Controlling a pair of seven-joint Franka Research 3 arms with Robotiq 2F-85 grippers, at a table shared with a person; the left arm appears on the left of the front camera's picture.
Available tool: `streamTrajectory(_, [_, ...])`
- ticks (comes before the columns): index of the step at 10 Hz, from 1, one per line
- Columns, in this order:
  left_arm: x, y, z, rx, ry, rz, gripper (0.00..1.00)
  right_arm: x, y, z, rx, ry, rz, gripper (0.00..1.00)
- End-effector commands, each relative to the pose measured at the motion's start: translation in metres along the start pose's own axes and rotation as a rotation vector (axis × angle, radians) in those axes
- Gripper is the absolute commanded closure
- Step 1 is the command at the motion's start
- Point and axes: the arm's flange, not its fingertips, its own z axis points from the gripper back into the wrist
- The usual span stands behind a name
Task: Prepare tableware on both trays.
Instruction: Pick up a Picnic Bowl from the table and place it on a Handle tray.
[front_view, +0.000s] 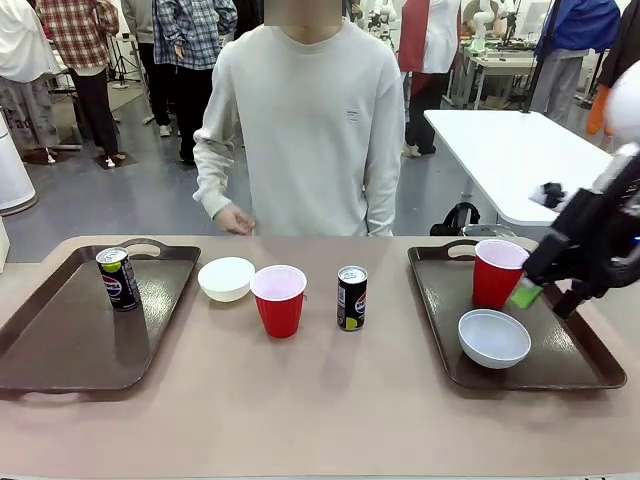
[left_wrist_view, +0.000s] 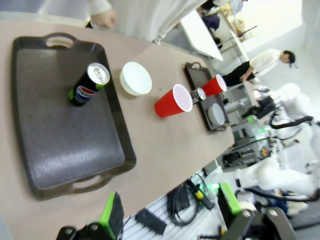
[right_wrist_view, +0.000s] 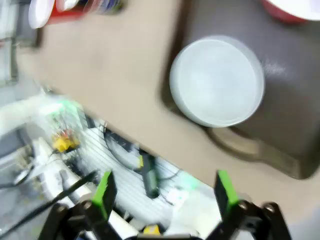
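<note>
Red cup (front_view: 497, 272) stands upright, mouth up, at the right tray's (front_view: 440, 300) far edge, bowl (front_view: 494, 337) nearer its front edge; right gripper (front_view: 548, 297) wide open just beside the cup, left gripper (left_wrist_view: 170, 207) wide open too.

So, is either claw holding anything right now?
Nothing is held: the left claw and the right claw are both open, with nothing between their fingers.

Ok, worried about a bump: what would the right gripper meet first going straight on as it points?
Likely the bare table top near its front edge, beside the tray; that wrist view is blurred, so depth is unclear.
</note>
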Motion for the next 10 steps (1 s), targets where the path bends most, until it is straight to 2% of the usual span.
streamTrajectory(1, [0.001, -0.002, 0.000, 0.009, 0.001, 0.009, 0.00, -0.067, -0.012, 0.024, 0.431, -0.092, 0.082, 0.00])
streamTrajectory(2, [0.001, -0.002, 0.000, 0.009, 0.001, 0.009, 0.00, -0.092, -0.006, 0.030, 0.622, -0.149, -0.018, 0.00])
streamTrajectory(3, [0.001, -0.002, 0.000, 0.009, 0.001, 0.009, 0.00, -0.108, 0.000, 0.036, 0.854, -0.167, -0.221, 0.00])
streamTrajectory(4, [0.001, -0.002, 0.000, 0.009, 0.001, 0.009, 0.00, -0.112, -0.001, 0.037, 0.992, -0.235, -0.334, 0.00])
streamTrajectory(5, [0.001, -0.002, 0.000, 0.009, 0.001, 0.009, 0.00, -0.112, -0.008, 0.036, 1.109, -0.264, -0.381, 0.00])
streamTrajectory(6, [0.001, -0.002, 0.000, 0.009, 0.001, 0.009, 0.00, -0.112, -0.014, 0.036, 1.140, -0.237, -0.418, 0.00])
streamTrajectory(7, [0.001, -0.002, 0.000, 0.009, 0.001, 0.009, 0.00, -0.111, -0.023, 0.040, 1.161, -0.269, -0.502, 0.00])
streamTrajectory(8, [0.001, -0.002, 0.000, 0.009, 0.001, 0.009, 0.00, -0.111, -0.034, 0.044, 1.132, -0.310, -0.576, 0.00])
streamTrajectory(9, [0.001, -0.002, 0.000, 0.009, 0.001, 0.009, 0.00, -0.112, -0.049, 0.050, 1.069, -0.273, -0.614, 0.00])
streamTrajectory(10, [0.001, -0.002, 0.000, 0.009, 0.001, 0.009, 0.00, -0.118, -0.070, 0.061, 1.032, -0.288, -0.663, 0.00])
